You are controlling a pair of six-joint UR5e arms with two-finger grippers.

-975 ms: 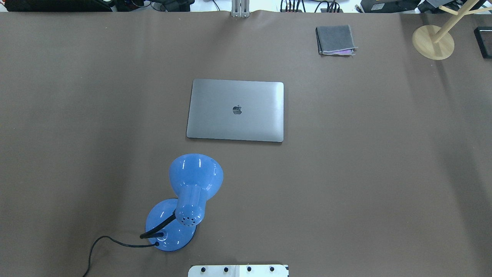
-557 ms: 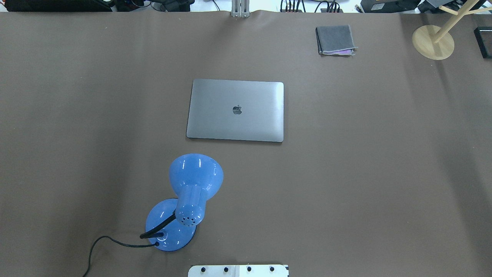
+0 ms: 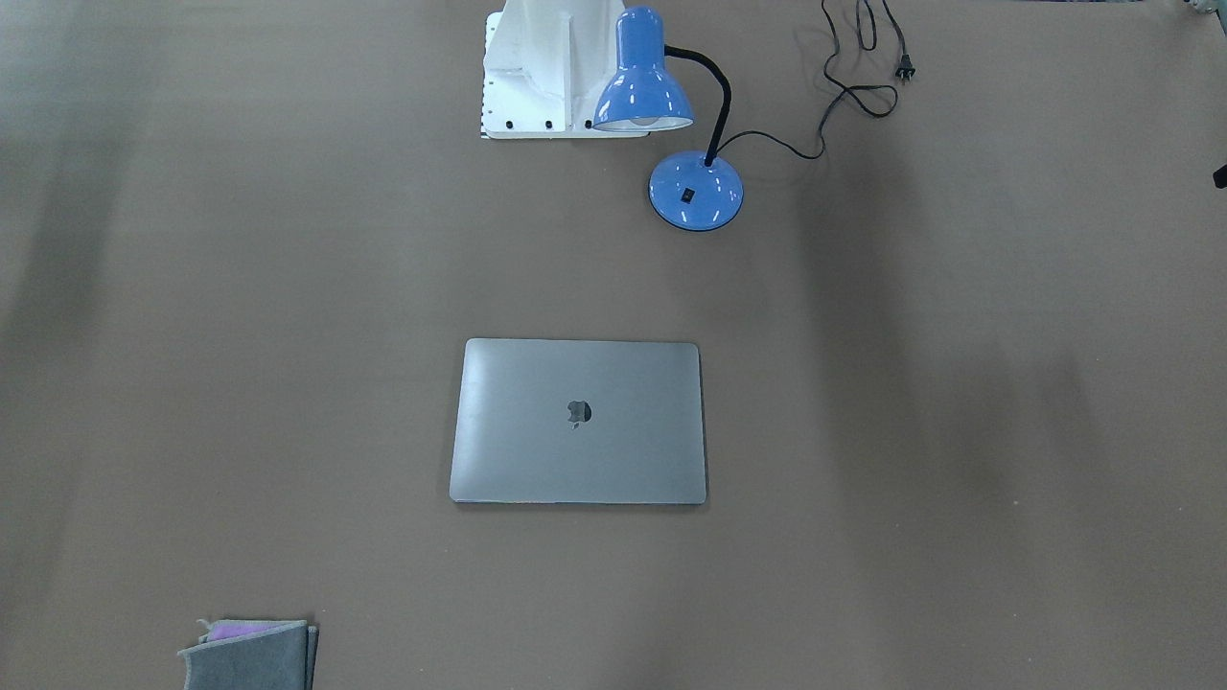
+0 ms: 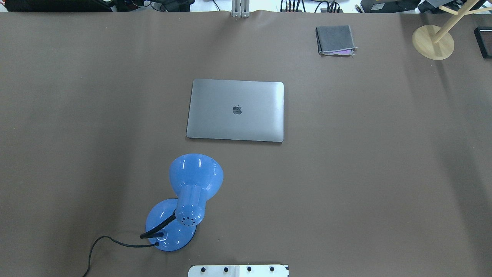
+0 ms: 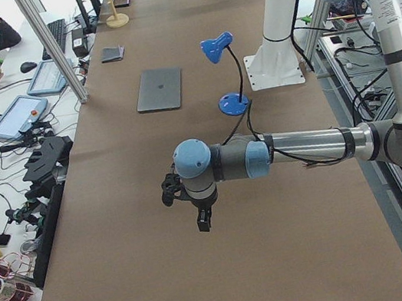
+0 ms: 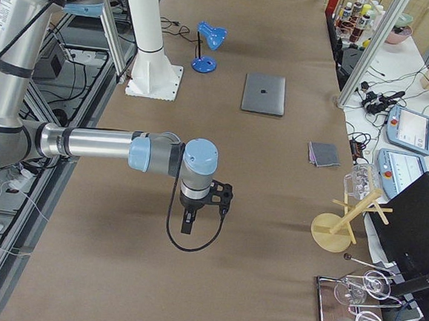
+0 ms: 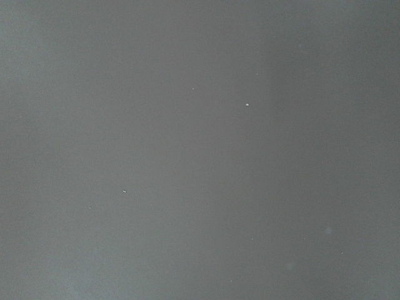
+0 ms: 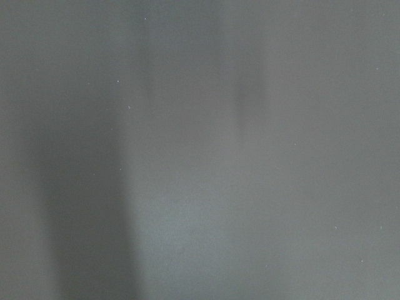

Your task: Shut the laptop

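Overhead exterior shows grey laptop (image 4: 235,110) lid shut flat.

Blue lamp (image 4: 195,175) on brown table (image 4: 384,173), near edge. Folded grey cloth (image 4: 335,39) far side, right; wooden stand (image 4: 433,43) in far-right corner.

Grey laptop (image 4: 235,120), closed, flat on the brown table (image 4: 365,173).
It is thin, of grey metal, with rounded corners. Its lid is fully down and faces up, with a dark apple logo (image 4: 237,110) in the middle. It lies near the middle of the table, and its long edges run from left to right in the overhead view.
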